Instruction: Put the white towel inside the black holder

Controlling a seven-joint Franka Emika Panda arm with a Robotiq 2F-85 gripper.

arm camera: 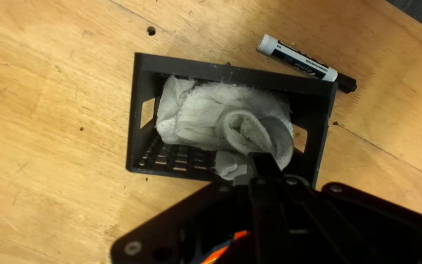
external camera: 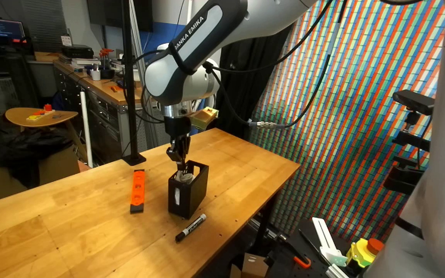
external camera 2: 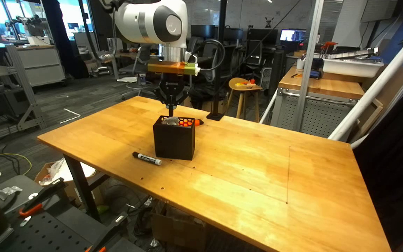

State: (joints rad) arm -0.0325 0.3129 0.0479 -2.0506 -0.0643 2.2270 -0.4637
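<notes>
The white towel lies bunched and folded inside the black holder. The holder is an open-topped box standing upright on the table, and it shows in both exterior views. The towel's top shows just at the holder's rim in both exterior views. My gripper points down, with its fingertips close together at the holder's opening. It looks shut on the towel, whose folds show on both sides of the tips. The gripper also shows in both exterior views. The tips' lower ends are hidden.
A black-and-white marker lies on the table beside the holder. An orange level lies on the holder's opposite side. A black post with a flat base stands at the table's edge. The table edge is near the marker.
</notes>
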